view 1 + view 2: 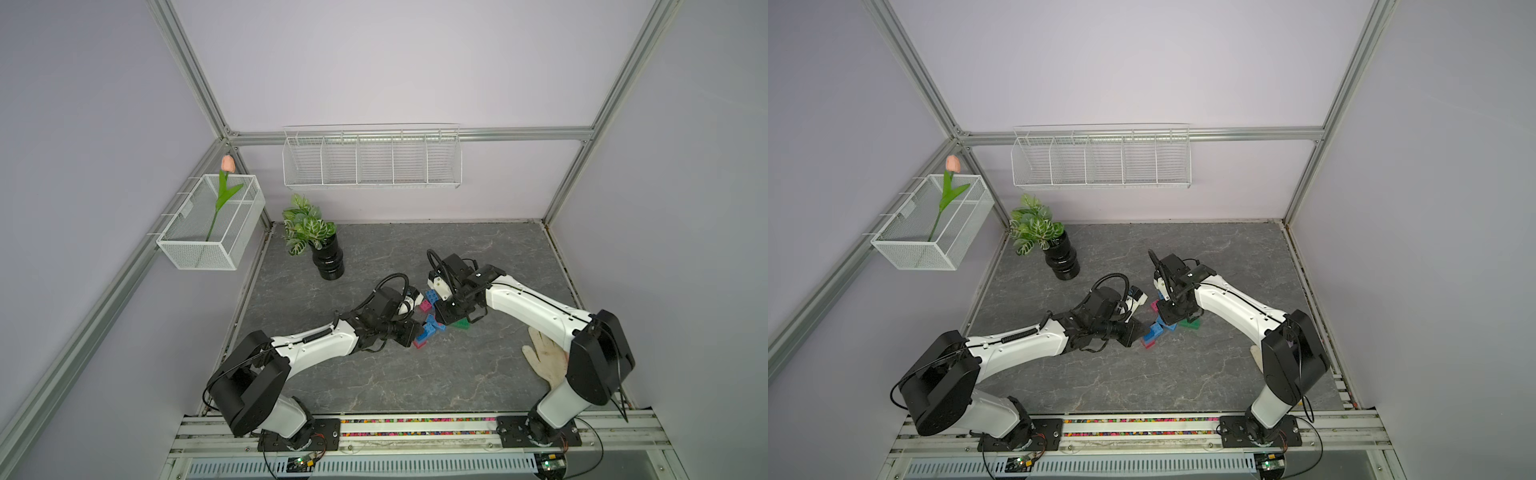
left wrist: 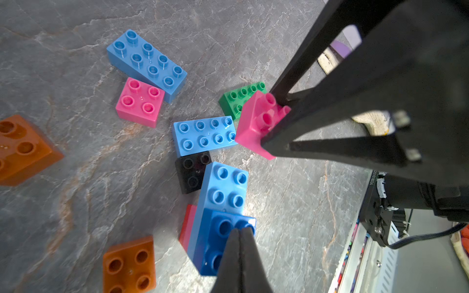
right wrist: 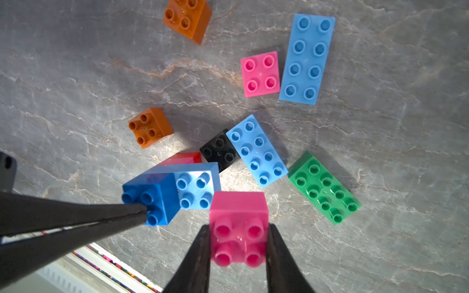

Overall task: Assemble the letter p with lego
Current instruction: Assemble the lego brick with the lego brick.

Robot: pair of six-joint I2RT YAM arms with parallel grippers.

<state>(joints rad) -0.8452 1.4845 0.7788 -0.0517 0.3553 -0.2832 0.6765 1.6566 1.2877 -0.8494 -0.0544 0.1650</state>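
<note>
A few bricks only are seen joined, so the letter is judged barely begun: a dark blue square plastic brick [image 2: 215,238] atop a light blue oblong one [image 2: 223,187], with red beneath it, under the closed tips of the left gripper [image 2: 239,229], a pink square brick [image 3: 238,205] clamped in the right gripper [image 3: 239,228] alongside, remaining lego [image 3: 258,149] loose beyond.

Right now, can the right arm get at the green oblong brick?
Reach, probably yes: the green brick lies with nothing on it, close beside the right gripper. Grasping it, no: the jaws are shut on a pink brick.
</note>
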